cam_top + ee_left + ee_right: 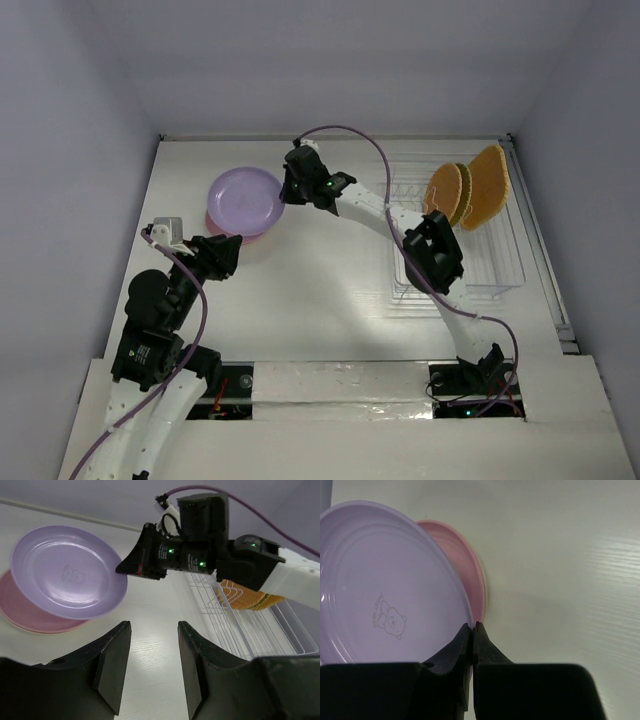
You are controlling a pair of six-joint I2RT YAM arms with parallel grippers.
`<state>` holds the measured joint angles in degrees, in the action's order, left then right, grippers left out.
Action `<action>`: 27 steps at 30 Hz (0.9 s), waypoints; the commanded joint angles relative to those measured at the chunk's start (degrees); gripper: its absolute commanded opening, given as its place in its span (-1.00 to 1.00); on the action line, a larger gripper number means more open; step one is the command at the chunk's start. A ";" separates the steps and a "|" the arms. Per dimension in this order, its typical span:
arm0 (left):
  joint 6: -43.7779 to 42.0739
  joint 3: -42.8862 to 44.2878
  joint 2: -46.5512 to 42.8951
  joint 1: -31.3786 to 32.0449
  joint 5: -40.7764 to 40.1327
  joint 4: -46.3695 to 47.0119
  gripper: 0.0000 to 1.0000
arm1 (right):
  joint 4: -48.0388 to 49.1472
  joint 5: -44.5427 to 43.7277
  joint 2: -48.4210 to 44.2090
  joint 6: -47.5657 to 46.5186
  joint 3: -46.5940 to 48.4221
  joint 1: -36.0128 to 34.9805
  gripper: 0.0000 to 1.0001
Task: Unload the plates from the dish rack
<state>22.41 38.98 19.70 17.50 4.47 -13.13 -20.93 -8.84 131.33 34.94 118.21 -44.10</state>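
Our right gripper point(472, 630) pinches the lavender plate point(245, 198) by its rim, above the pink plate point(35, 622) toward the table's point(320, 290) far-left corner. Our left gripper point(154, 647) stands spread and empty. The orange plates point(470, 190) stand in the dish rack point(505, 265) along the right edge.

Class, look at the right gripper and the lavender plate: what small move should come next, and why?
Probably lower the lavender plate flat onto the pink plate, then open. The right gripper pinches its rim, and the plate hangs tilted over the pink one, gripped edge raised.
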 commanded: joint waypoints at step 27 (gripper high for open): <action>0.09 -0.31 -1.51 -0.36 0.89 2.75 -0.20 | 3.81 -21.55 -53.49 -8.04 -45.75 10.15 -1.00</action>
<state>22.41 38.96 19.29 17.50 4.49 -13.10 -15.11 -20.34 87.57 30.55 80.29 -39.24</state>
